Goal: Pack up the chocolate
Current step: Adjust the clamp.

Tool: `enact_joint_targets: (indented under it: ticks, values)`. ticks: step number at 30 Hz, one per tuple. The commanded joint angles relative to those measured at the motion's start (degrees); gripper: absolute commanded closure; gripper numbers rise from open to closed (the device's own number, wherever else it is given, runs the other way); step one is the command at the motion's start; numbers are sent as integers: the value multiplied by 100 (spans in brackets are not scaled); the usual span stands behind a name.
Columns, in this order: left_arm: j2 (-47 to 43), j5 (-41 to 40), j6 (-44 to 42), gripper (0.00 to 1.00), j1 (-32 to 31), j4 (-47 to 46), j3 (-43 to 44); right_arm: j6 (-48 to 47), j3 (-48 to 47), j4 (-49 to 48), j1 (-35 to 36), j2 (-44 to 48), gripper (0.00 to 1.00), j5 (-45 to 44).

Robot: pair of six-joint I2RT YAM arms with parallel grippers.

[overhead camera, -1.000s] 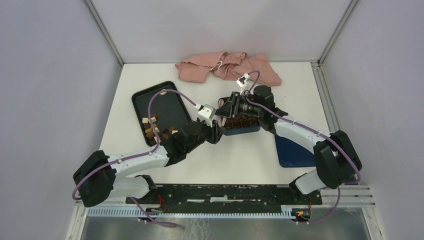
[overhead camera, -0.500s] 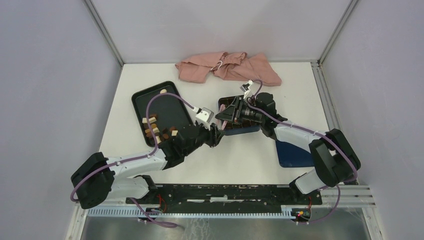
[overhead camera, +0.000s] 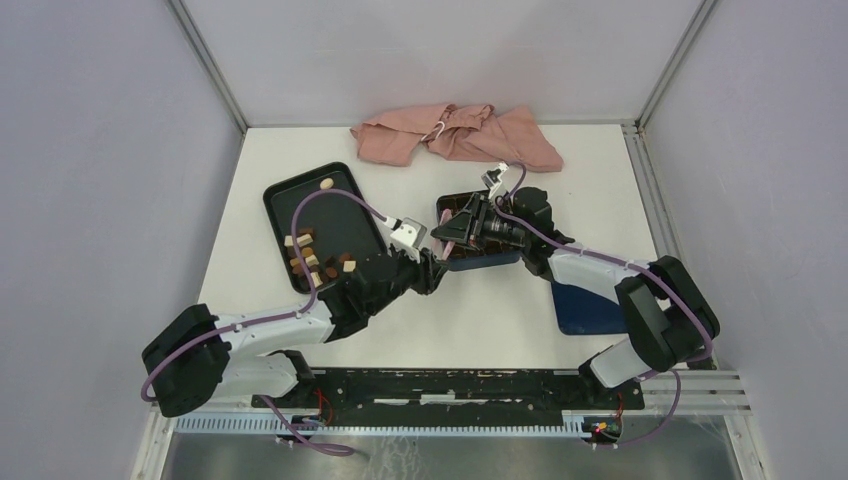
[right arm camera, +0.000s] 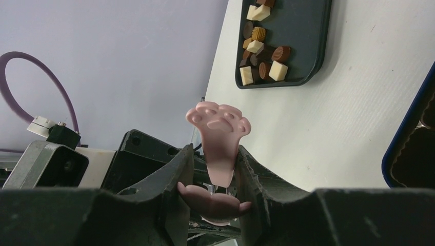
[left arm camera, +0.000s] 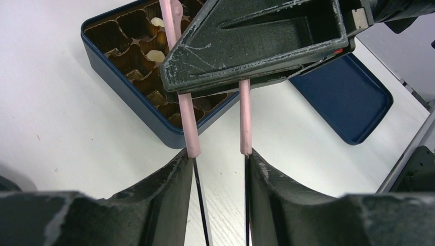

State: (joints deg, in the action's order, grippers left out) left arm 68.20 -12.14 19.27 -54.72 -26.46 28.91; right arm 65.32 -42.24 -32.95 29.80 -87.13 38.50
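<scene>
Right end effector (right arm camera: 214, 151) clamps pink paw-tipped tongs (right arm camera: 218, 122) over the near edge of the dark blue box (left arm camera: 128, 97), where two cream pieces (left arm camera: 156, 55) sit in the brown insert. The tongs' ends meet the narrowly parted left end effector (left arm camera: 218, 156); whether it grips them cannot be told. Most chocolate (right arm camera: 277, 70) lies on the black tray (right arm camera: 303, 31), well apart to both end effectors' left.
</scene>
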Motion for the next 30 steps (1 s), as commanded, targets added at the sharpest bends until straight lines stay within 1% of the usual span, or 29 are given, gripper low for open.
enact_joint_targets:
  ticks: [1,6,11,13,16,20,30]
  values:
    - [-45,-292,-233,50,-71,-319,-91,165,40,-324,-28,-7,81,110]
    - [46,-395,-257,48,-158,-257,-62,183,49,-341,-31,-32,81,105]
    - [56,-528,-190,51,-164,-92,-15,166,49,-335,-47,-33,81,98]
    - [-15,-549,-114,51,-158,-88,-92,148,49,-318,-59,-40,81,88]
    - [-121,-612,-12,46,-162,-79,-214,132,49,-308,-62,-62,81,88]
    - [-139,-582,-10,42,-155,-85,-233,122,40,-308,-62,-62,81,79]
    - [87,-445,69,41,-162,-166,-78,24,25,-278,-68,-64,81,72]
